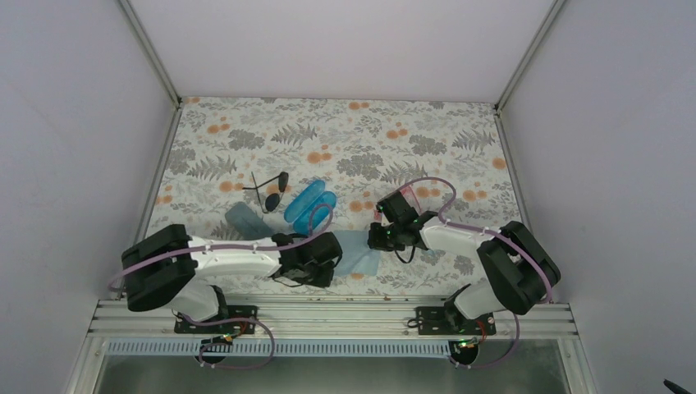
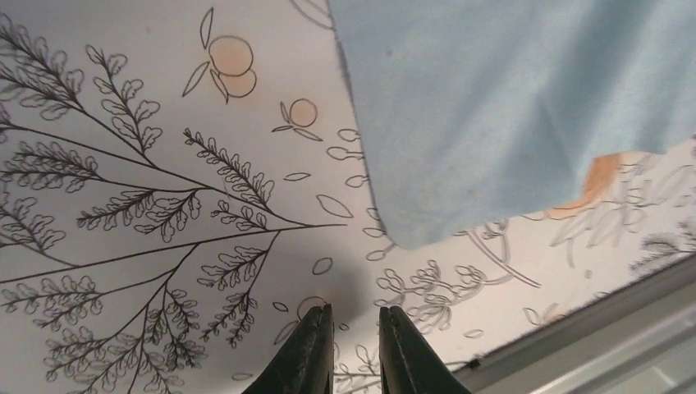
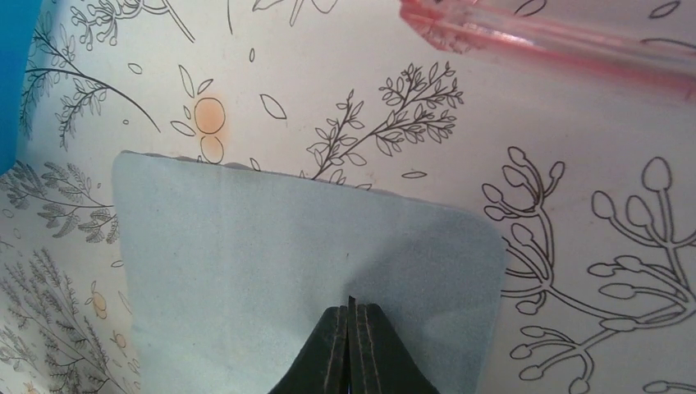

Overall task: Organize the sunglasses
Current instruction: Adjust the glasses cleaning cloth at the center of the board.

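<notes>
Right gripper (image 3: 353, 341) has its two fingers pressed flat together, with no gap between them. Its tips sit over a light blue cloth (image 3: 271, 271) that lies spread on the floral table cover (image 3: 574, 205). Whether the tips pinch the cloth or only rest above it cannot be told. In the right wrist view, a translucent pink-red arm of the pink sunglasses (image 3: 566, 39) runs across the upper right corner. It lies on the cover beyond the cloth's edge, apart from the fingertips and touching neither them nor the cloth.

From above, the right gripper (image 1: 380, 237) is at the right edge of the cloth (image 1: 358, 254). The pink sunglasses (image 1: 407, 194) show just at the far side of its wrist, partly hidden by it.

Left gripper (image 2: 355, 345) stands narrowly parted, with a slim gap between the fingers and nothing in it. It is low over bare cover, and the cloth (image 2: 509, 98) is ahead and to its right, not touched. In the top view the left gripper (image 1: 334, 251) is just left of the cloth, opposite the right gripper.

The black sunglasses (image 1: 272, 199) lie on the far left of the table, arms unfolded. They are well apart from both grippers, farther away and to the left of the left one. A blue case (image 1: 310, 205) lies just to their right, between them and the cloth.
</notes>
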Controlling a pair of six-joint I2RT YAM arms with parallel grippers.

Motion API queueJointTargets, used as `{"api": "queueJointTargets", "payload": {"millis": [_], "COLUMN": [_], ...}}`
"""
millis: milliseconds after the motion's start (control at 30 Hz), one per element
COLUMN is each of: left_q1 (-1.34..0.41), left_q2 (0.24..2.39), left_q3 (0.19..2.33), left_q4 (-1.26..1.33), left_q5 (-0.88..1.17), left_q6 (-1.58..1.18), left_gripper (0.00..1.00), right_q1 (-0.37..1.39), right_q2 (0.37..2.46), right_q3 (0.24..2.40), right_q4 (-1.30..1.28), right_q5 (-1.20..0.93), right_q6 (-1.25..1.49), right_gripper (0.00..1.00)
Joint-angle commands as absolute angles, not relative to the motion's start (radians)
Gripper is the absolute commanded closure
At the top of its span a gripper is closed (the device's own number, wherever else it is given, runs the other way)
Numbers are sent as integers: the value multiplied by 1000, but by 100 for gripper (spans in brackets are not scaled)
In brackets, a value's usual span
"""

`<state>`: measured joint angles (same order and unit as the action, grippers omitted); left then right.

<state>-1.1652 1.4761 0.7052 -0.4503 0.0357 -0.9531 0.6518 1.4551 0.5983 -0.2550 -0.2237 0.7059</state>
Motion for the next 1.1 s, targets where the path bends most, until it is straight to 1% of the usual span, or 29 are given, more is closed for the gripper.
{"api": "queueJointTargets", "payload": {"millis": [0,100,200,267,333,467,667,900,1067], "left_q1": [-1163,-1141,-1081,-1031,-1004,-987,-979,-978,-977], "left_q2": [1408,1403,1419,1441,1473,1562,1632,1644,1636], "left_q3": [739,776,793,795,802,820,800,776,758], "left_q4": [-504,-488,-423,-340,-261,-170,-123,-152,-179], "left_q5": [9,-18,-22,9,48,114,151,126,92], "left_q6": [-977,-952,-918,-885,-856,-822,-815,-832,-853], "left_gripper": [84,84,82,82,82,85,87,87,87], "right_q1": [633,632,633,632,633,640,679,737,744], "right_q2": [1475,1424,1377,1355,1340,1301,1278,1349,1349], "right_q3": [605,618,639,650,654,616,558,531,506], "right_q4": [-320,-317,-341,-370,-395,-447,-492,-436,-488], "right_q5": [-171,-185,-143,-122,-136,-198,-278,-379,-312], "right_q6": [676,656,646,639,632,631,648,644,696], "right_gripper": [96,95,87,84,85,96,96,96,96]}}
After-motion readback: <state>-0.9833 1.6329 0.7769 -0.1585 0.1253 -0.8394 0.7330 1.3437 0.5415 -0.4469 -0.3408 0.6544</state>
